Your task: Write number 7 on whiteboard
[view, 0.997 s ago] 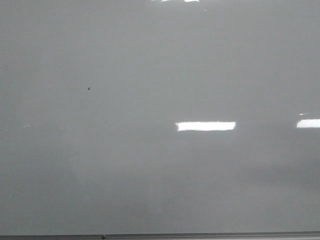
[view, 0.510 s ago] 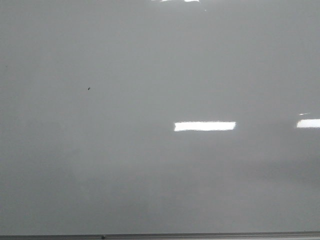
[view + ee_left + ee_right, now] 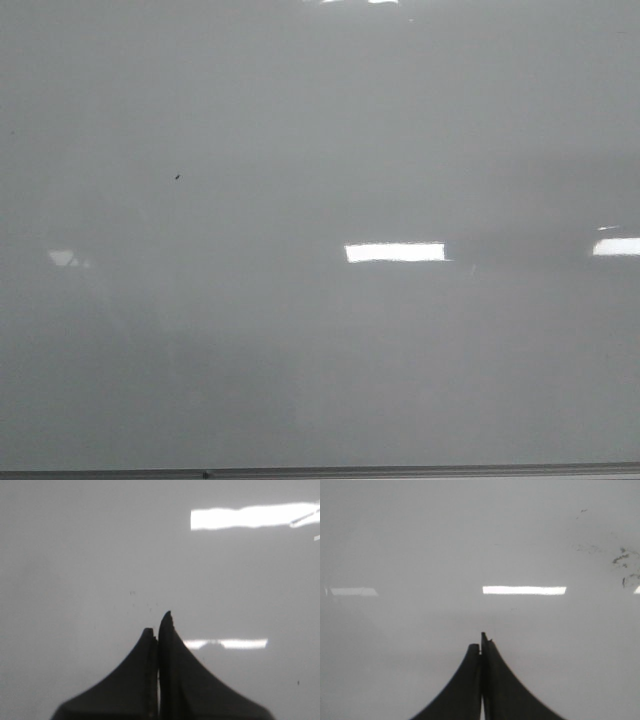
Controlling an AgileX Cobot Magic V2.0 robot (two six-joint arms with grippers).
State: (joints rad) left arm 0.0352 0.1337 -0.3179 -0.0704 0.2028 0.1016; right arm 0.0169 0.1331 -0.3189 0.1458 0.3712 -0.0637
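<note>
Blank whiteboard (image 3: 320, 330) lies ahead of both clenched, empty hands — left hand (image 3: 158, 625), right hand (image 3: 481, 642) — neither visibly nearer.

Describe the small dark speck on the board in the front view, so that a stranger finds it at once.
The pale grey whiteboard fills the front view, with a thin grey edge along the bottom. Look at the upper left part, up and left of the bright rectangular light reflection. There sits the tiny dark speck, the only dark mark amid bright patches.
</note>
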